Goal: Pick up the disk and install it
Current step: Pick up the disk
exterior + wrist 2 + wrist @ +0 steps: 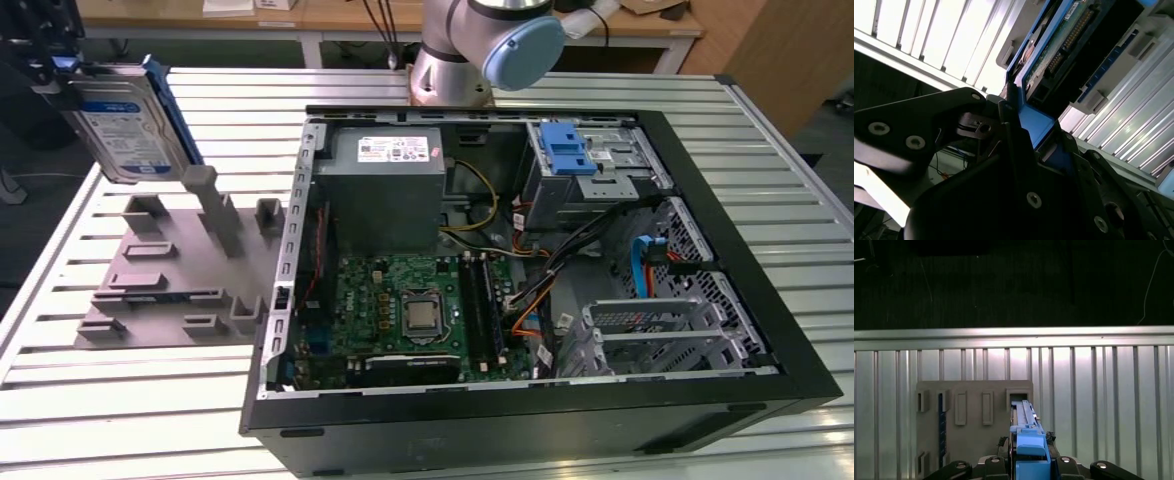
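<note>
- The disk [123,130] hangs upright in the air at the exterior view's far left, above the grey holder [160,270] on the tabletop [120,400].
- The tool [1029,464] is clenched on the disk's blue frame.
- Pickup looks done. Installing is left: the disk is well apart from the open computer case [534,420] and its drive cage [587,165].

The disk [120,125] is silver, white-and-blue labelled, blue-framed.
</note>
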`<state>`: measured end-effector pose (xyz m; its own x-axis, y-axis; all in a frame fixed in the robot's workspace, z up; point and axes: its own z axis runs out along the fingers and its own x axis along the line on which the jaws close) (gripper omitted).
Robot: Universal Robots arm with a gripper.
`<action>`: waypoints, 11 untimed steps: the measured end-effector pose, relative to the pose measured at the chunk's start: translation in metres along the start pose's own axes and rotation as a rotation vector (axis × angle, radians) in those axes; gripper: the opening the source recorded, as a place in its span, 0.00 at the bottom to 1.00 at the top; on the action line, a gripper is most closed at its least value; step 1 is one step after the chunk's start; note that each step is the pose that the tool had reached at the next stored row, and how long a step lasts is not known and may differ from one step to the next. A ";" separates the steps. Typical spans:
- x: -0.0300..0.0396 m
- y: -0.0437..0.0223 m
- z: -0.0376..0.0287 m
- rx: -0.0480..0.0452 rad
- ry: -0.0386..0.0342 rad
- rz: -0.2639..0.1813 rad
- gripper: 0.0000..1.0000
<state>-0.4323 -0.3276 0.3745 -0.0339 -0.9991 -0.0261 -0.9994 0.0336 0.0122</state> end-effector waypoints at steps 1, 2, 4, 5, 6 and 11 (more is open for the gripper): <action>0.0000 0.0000 -0.0006 -0.0001 0.0000 0.000 0.36; 0.0000 0.0000 -0.0012 -0.0001 0.0000 0.000 0.36; -0.0001 0.0000 -0.0028 -0.0001 0.0000 0.000 0.36; -0.0001 0.0000 -0.0037 -0.0002 0.0001 0.000 0.36; -0.0001 0.0000 -0.0047 -0.0002 0.0001 0.000 0.36; -0.0003 0.0001 -0.0098 -0.0001 0.0000 0.000 0.36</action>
<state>-0.4323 -0.3275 0.3843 -0.0338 -0.9991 -0.0261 -0.9994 0.0335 0.0123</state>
